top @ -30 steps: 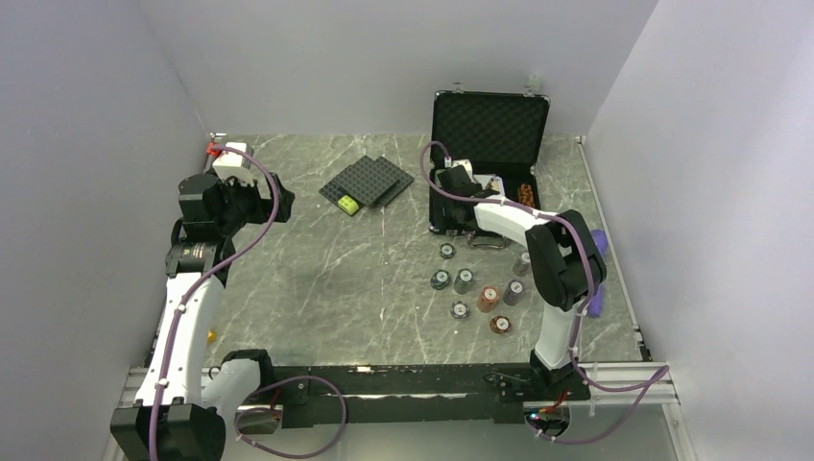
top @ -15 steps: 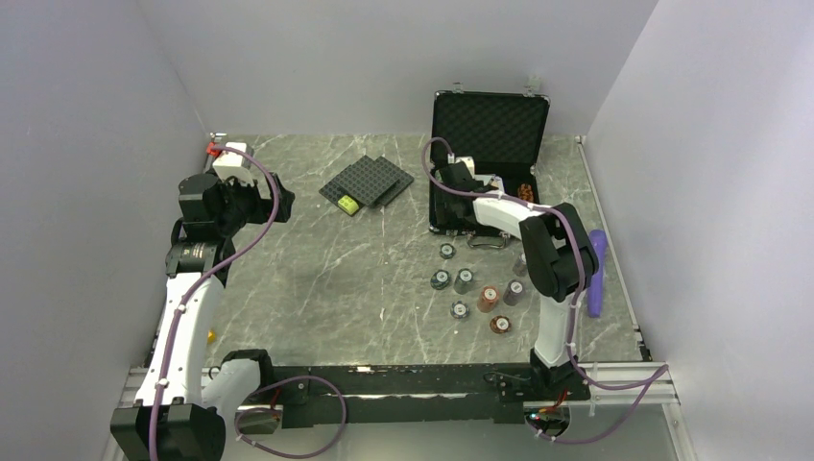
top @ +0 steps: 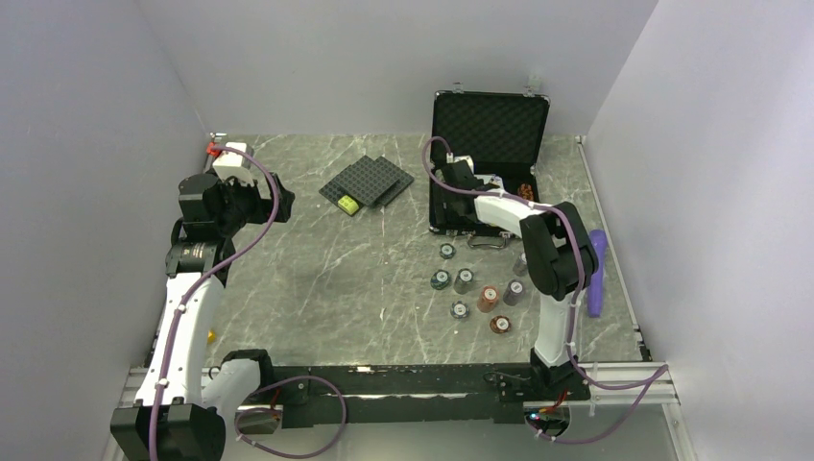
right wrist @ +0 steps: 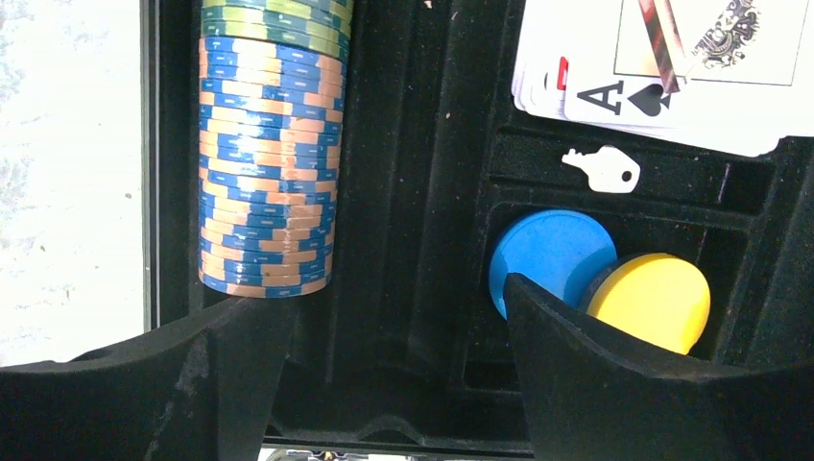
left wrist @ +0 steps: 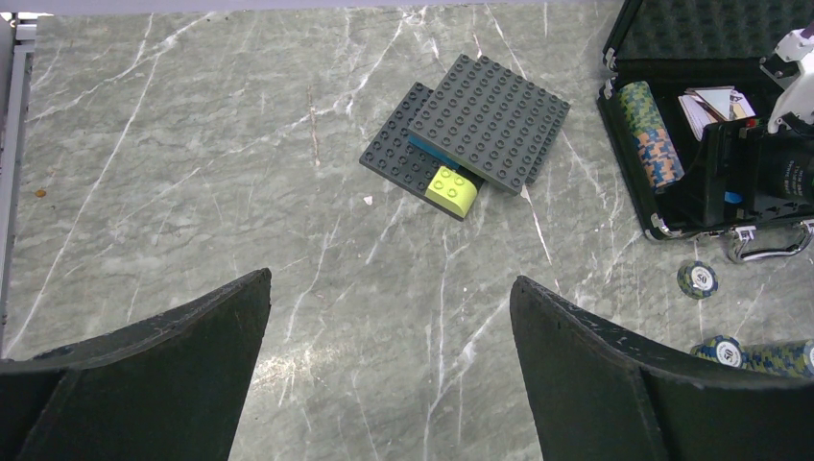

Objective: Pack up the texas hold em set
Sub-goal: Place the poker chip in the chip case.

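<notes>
Both pairs apart: right fingers (right wrist: 614, 384) opened slightly wider, empty, over the chip row (right wrist: 266, 163) in the briefcase (top: 490, 125); left fingers (left wrist: 595, 375) idle; several chip stacks (top: 489, 296) wait on the table (top: 365, 279); packing unfinished.

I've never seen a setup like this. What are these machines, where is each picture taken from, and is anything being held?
These are two robot arms bolted at the near edge of a table. The wide picture looks down from above and behind them. The other two come from cameras on the wrists, so the dark shapes at the bottom are each arm's own fingers. The left gripper hangs open over the table, with dark grey studded plates and a lime brick ahead. The right gripper is open inside the black briefcase, above a row of blue-and-orange chips, playing cards, a small white key, a blue disc and a yellow disc. Small poker chip stacks stand before the case. Neither gripper holds anything.
</notes>
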`<action>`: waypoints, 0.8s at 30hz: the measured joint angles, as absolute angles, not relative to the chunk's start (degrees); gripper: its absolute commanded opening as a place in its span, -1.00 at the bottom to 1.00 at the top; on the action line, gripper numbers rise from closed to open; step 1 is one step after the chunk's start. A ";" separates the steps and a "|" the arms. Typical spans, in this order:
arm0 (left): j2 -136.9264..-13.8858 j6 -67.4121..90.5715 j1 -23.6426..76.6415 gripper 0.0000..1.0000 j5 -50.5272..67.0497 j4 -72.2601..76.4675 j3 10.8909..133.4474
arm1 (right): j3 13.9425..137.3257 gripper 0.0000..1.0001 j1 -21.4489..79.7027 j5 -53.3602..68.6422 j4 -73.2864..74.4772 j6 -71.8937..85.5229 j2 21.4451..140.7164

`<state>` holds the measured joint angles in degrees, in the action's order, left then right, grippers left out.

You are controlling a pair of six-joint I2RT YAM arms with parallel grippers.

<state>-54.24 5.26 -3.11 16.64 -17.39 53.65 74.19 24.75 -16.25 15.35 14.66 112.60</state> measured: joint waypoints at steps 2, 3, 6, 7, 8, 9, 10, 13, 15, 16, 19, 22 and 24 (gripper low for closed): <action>-54.24 5.26 -3.11 0.97 16.67 -17.39 53.65 | 74.19 0.75 24.47 -15.14 15.27 14.15 112.60; -54.24 5.26 -3.11 0.97 16.64 -17.39 53.65 | 74.19 0.77 24.32 -14.35 15.14 13.89 112.51; -54.24 5.26 -3.11 0.97 16.64 -17.39 53.65 | 74.02 0.83 24.08 -11.88 14.94 13.19 111.35; -54.24 5.26 -3.11 0.97 16.64 -17.41 53.65 | 73.63 0.83 24.08 -10.96 14.92 12.97 110.26; -54.24 5.26 -3.11 0.97 16.64 -17.39 53.65 | 73.19 0.84 24.03 -10.11 14.98 12.84 108.99; -54.24 5.26 -3.11 0.97 16.64 -17.41 53.65 | 72.62 0.85 24.03 -9.39 14.98 12.60 107.11; -54.24 5.26 -3.11 0.97 16.62 -17.41 53.65 | 72.29 0.85 24.05 -8.75 15.09 12.45 105.54; -54.24 5.28 -3.11 0.97 16.58 -17.41 53.65 | 71.31 0.83 24.45 -7.57 15.99 12.10 99.39; -54.24 5.34 -3.11 0.97 16.53 -17.41 53.65 | 70.24 0.79 24.95 -7.20 16.82 12.14 95.22; -54.24 5.37 -3.07 0.97 16.51 -17.41 53.65 | 69.25 0.76 25.30 -7.11 17.41 12.19 92.90; -54.24 5.39 -3.01 0.97 16.38 -17.43 53.65 | 64.60 0.68 26.74 -6.74 20.14 13.19 85.86; -54.24 5.39 -3.01 0.97 16.10 -17.43 53.65 | 58.96 0.67 28.67 -5.82 23.57 14.76 79.70; -54.19 5.39 -2.98 0.97 15.59 -17.43 53.65 | 54.22 0.67 30.76 -5.39 26.24 16.27 74.98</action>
<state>-54.19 5.39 -2.98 15.59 -17.43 53.65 54.22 30.76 -5.39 26.24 16.27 74.98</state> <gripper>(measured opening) 0.985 0.837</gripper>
